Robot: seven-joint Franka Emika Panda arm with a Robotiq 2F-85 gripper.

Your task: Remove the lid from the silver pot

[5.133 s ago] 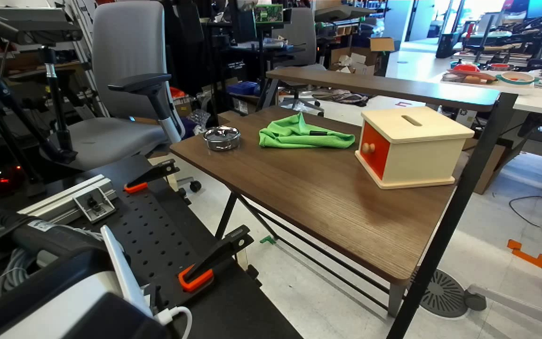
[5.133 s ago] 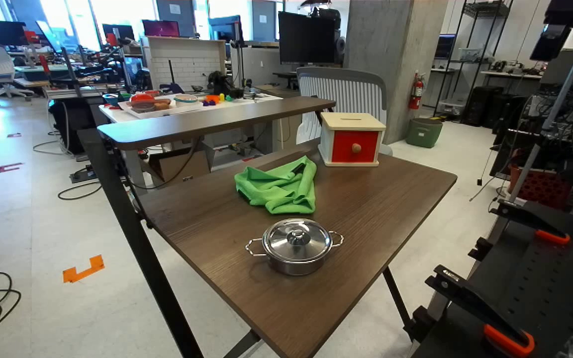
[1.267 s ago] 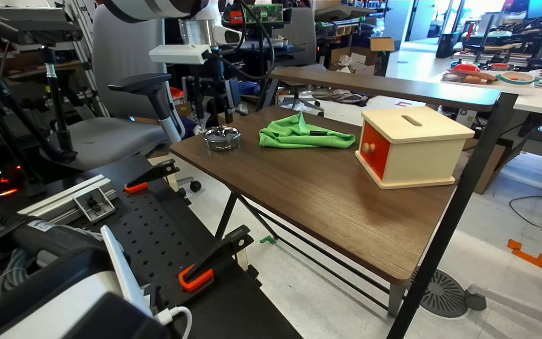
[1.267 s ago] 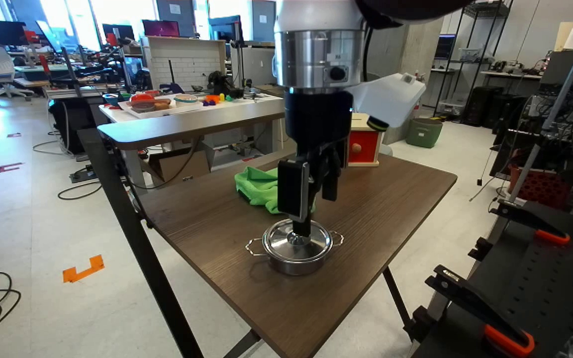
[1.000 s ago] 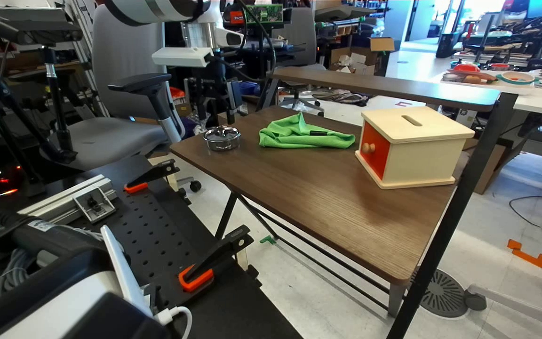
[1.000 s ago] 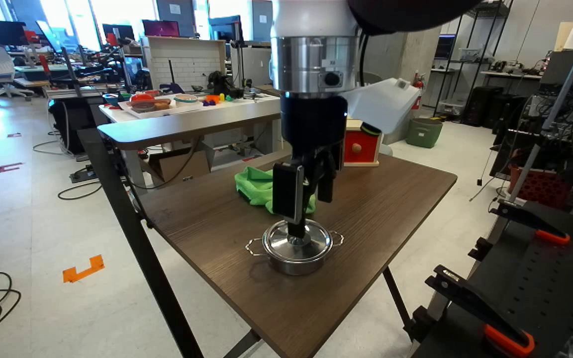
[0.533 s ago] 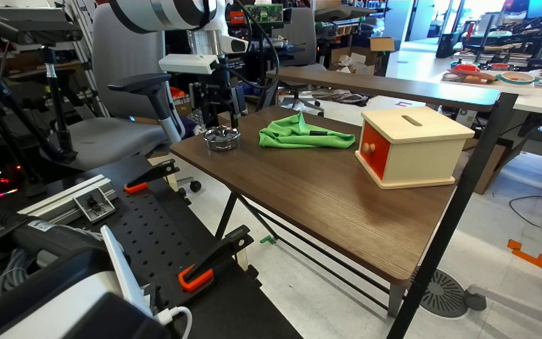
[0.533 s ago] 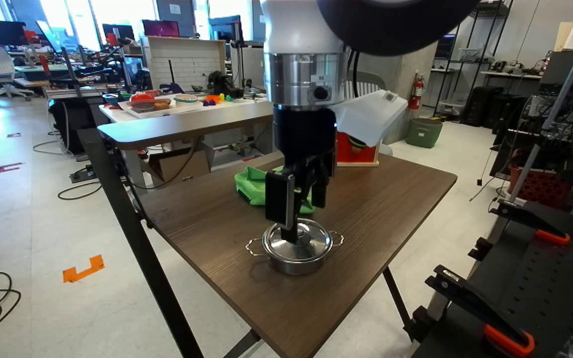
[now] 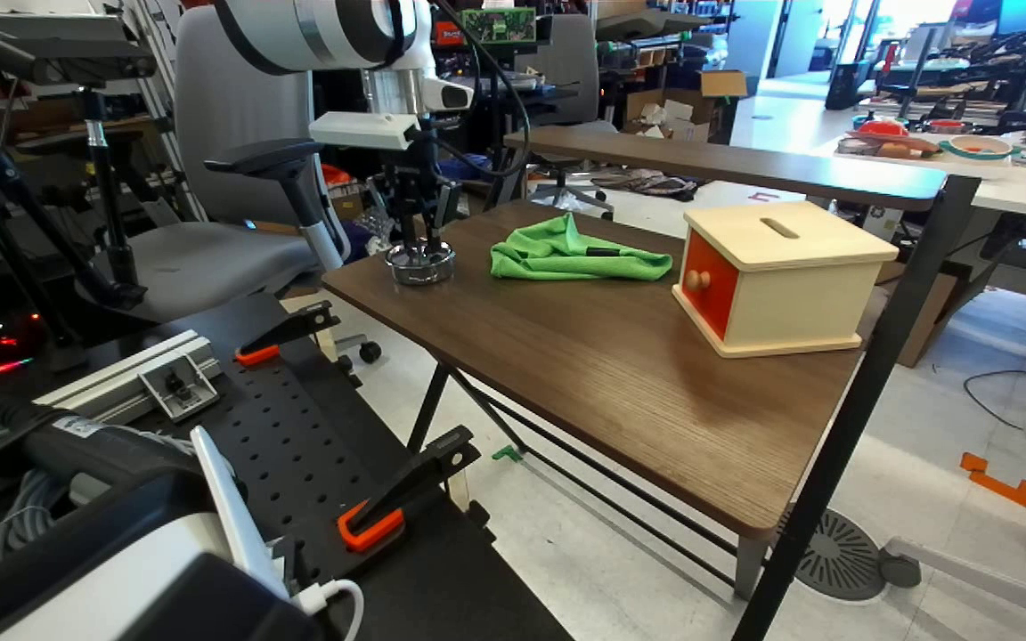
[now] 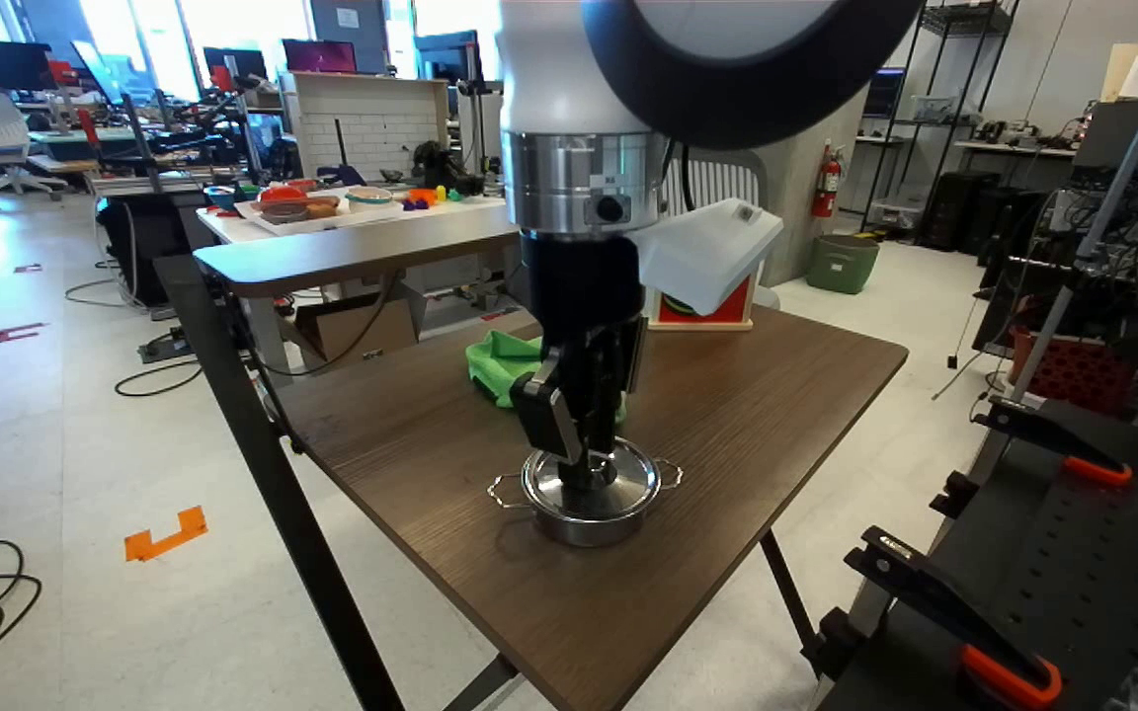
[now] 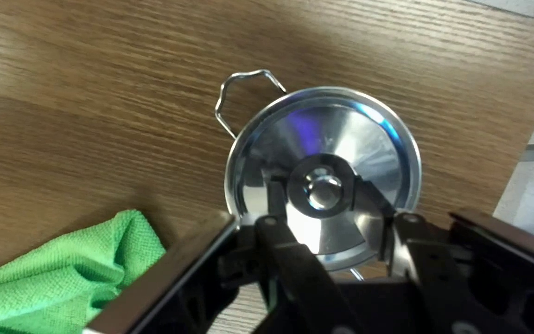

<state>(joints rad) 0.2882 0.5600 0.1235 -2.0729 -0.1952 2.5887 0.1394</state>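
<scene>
The silver pot [image 10: 584,534] stands upright near a corner of the wooden table, wire handles at its sides. Its shiny round lid [image 11: 373,148] sits flat on top, and the small knob [image 11: 325,191] rises from the lid's centre. My gripper [image 11: 317,185] points straight down over the lid, its black fingers [image 11: 276,199] on either side of the knob. A gap shows between the knob and each finger, so the jaws are open, only partly spread. In both exterior views the fingertips reach down to the lid; whether they touch it I cannot tell.
A crumpled green cloth [image 9: 580,254] lies close beside the pot. Farther along the table [image 9: 620,356] stands a wooden box [image 9: 798,294] with a red door. A raised shelf [image 9: 727,165] runs along one long side. The table's edge is near the pot.
My gripper has come down onto the lid region, shifting slightly sideways over the last second. Its fingers have drawn closer together around the knob. Pot and lid have stayed in place.
</scene>
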